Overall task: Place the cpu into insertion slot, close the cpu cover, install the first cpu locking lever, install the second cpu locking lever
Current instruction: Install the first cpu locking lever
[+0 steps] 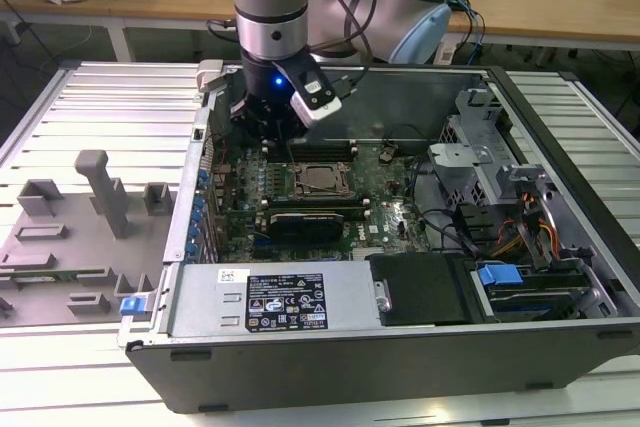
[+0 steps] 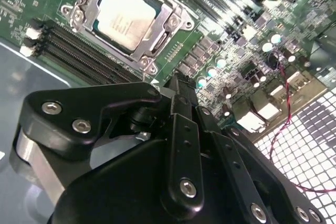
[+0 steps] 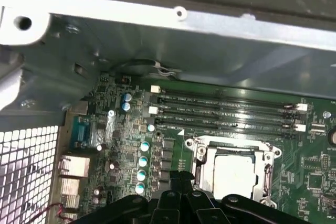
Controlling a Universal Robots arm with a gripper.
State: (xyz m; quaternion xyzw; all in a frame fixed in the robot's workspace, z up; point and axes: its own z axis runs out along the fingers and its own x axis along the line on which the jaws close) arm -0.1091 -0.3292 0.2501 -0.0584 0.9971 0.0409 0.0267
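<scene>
Just beside the closed, empty end effector (image 2: 181, 81), the cpu (image 2: 125, 17) lies socketed.

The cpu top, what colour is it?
The cpu is pale silver-grey; second wrist view shows it best.

The exterior view looks down from far into the grey computer case (image 1: 400, 372); both wrist views closely share the silver-grey square cpu (image 2: 126, 17) (image 3: 236, 174).
</scene>
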